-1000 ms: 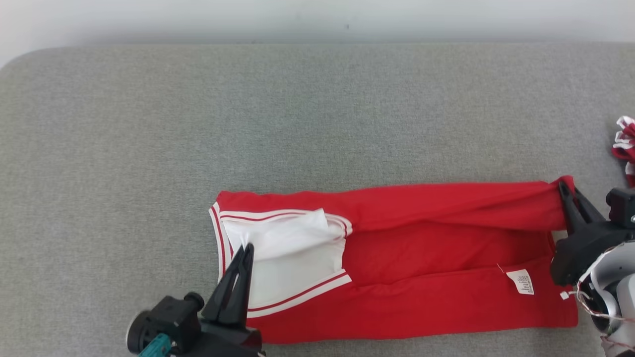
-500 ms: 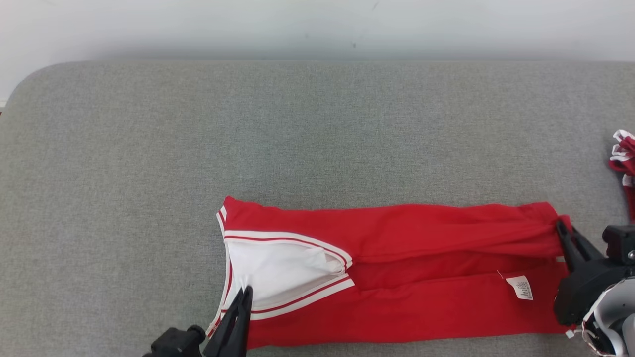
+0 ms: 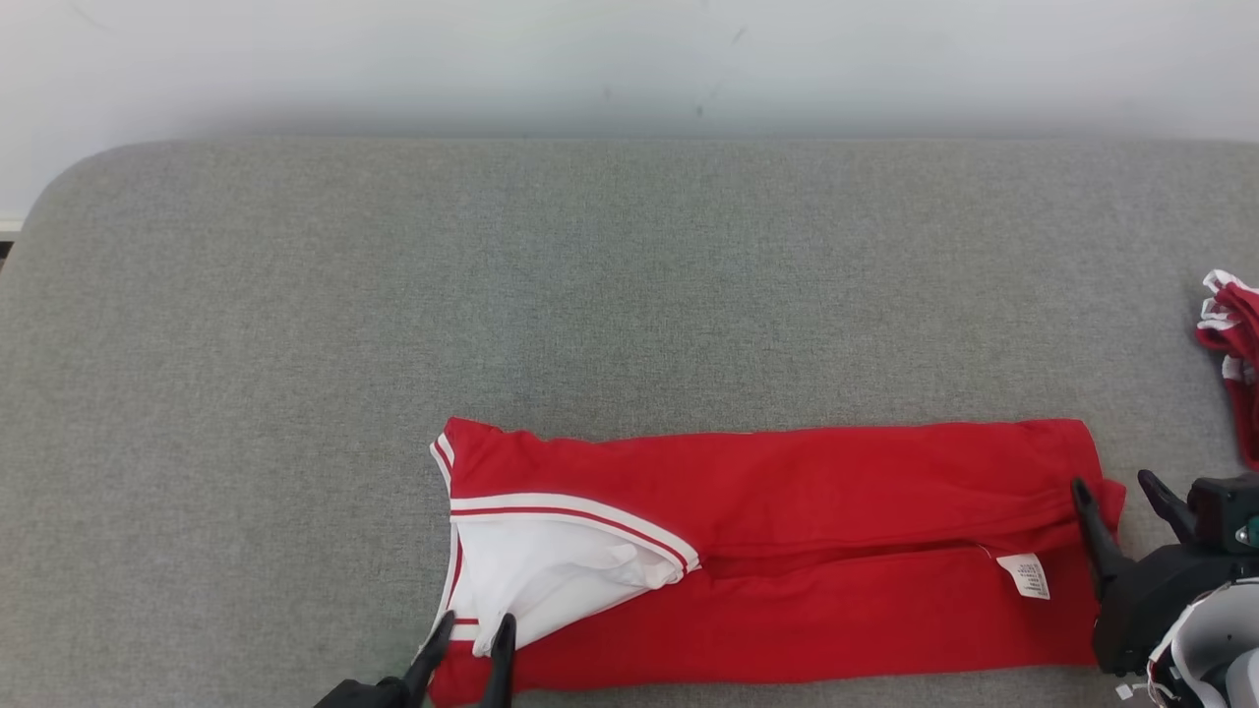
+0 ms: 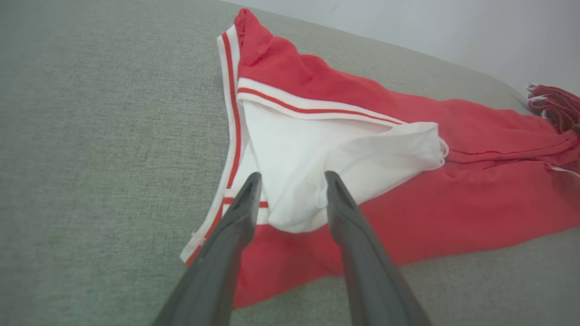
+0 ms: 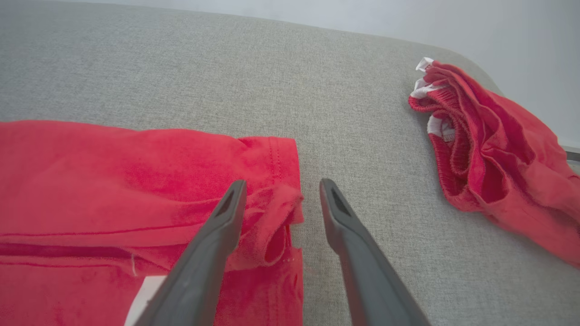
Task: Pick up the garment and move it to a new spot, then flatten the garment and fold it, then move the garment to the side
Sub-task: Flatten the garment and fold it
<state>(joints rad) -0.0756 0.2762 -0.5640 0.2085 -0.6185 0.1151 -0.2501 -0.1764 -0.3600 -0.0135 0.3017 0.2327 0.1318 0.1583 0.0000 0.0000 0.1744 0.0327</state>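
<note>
The garment (image 3: 787,492) is a red top with white, red-striped trim, lying folded lengthwise as a long band on the grey padded surface (image 3: 590,295). Its white inner side (image 4: 317,149) shows at the left end. My left gripper (image 3: 474,627) stands open at that end, its two fingers on either side of the white fabric (image 4: 291,179) without pinching it. At the garment's right end my right gripper (image 3: 1113,484) is open too. The red hem corner (image 5: 276,199) lies loose between its fingers (image 5: 282,183).
A second, crumpled red garment (image 3: 1229,334) lies at the surface's right edge, close to my right gripper (image 5: 489,154). The pale wall (image 3: 629,59) runs along the back. Bare grey padding stretches behind and to the left of the folded band.
Both grippers have opened and let go of the garment. The folded-over far part has settled flat on the near part. The head view has tilted, so the whole picture has shifted downward.
</note>
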